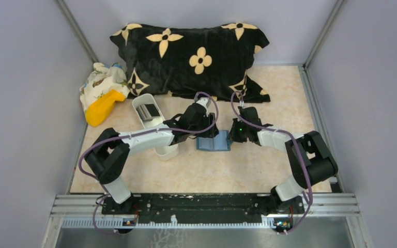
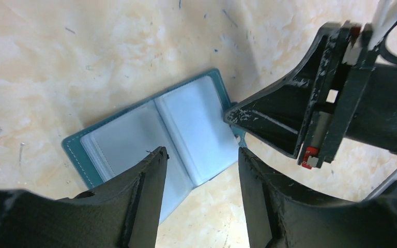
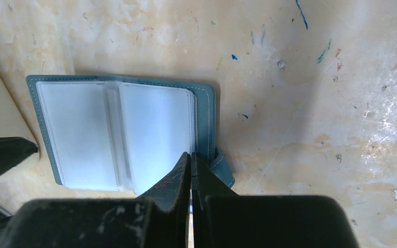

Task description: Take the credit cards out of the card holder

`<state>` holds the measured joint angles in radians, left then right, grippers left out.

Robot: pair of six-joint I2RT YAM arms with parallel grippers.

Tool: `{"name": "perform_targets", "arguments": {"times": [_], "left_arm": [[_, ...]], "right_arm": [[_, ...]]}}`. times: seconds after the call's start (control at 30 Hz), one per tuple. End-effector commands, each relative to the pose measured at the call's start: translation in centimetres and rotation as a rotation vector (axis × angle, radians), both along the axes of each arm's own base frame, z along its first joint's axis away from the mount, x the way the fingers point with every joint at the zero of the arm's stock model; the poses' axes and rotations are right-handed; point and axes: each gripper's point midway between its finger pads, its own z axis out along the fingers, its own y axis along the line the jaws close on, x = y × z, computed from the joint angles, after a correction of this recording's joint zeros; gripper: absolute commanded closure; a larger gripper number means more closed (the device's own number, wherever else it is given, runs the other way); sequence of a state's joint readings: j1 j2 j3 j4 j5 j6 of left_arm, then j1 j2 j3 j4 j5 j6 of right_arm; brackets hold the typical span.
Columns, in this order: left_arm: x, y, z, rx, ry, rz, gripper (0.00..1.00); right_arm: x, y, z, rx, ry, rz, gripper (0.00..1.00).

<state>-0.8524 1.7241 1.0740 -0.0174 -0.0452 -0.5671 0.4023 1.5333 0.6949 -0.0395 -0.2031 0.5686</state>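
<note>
card holder (image 3: 113, 134) lies open flat on the bench (image 1: 186, 170), mid-bench between both arms, clear sleeves face up. its long axis runs left-right in the top view, spine across that, closing tab (image 3: 226, 168) sticking out at its right edge.

my left tool (image 2: 201, 151): fingers apart, nothing between them, hanging over the holder, whose sleeves show in the gap. my right tool (image 3: 190, 155): fingers pressed together, tips down at the outer edge of the right page, just beside the tab. looks like it's pinning that half down, but can't tell if it's pinching a sleeve edge or only touching.

key relation: holder sits straight under and ahead of the left tool, and the sleeve mouths are what the next pull depends on. which edge they open on isn't readable. left tool is the free one, so i'd judge it does the picking while the right holds.

hard to see: the sleeves are frosted and look blank, so i can't say if any credit cards remain inside. white tray (image 1: 166, 152) left of the holder has dark and silvery flat bits in it, probably cards, too small to count, and my left arm crosses over part of it.
</note>
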Motion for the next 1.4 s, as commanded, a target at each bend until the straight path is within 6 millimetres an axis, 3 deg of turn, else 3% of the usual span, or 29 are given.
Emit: {"name": "perform_targets", "arguments": {"times": [0.0, 0.2, 0.37, 0.6, 1.37], "left_arm": [[1.0, 1.1, 0.7, 0.002, -0.051, 0.045, 0.41], [0.3, 2.4, -1.3, 0.027, -0.008, 0.073, 0.41], [-0.3, 3.5, -1.9, 0.019, 0.01, 0.119, 0.36], [-0.3, 3.7, -2.9, 0.034, 0.037, 0.137, 0.33], [-0.9, -0.6, -2.0, -0.115, 0.102, 0.021, 0.35]], "right_arm": [[0.9, 0.2, 0.1, -0.003, -0.032, 0.0, 1.0], [1.0, 0.3, 0.2, -0.004, -0.033, 0.002, 1.0], [1.0, 0.2, 0.0, -0.009, -0.029, 0.001, 1.0], [1.0, 0.3, -0.1, -0.004, -0.029, 0.003, 1.0], [0.7, 0.2, -0.7, -0.004, -0.016, 0.004, 1.0]]}}
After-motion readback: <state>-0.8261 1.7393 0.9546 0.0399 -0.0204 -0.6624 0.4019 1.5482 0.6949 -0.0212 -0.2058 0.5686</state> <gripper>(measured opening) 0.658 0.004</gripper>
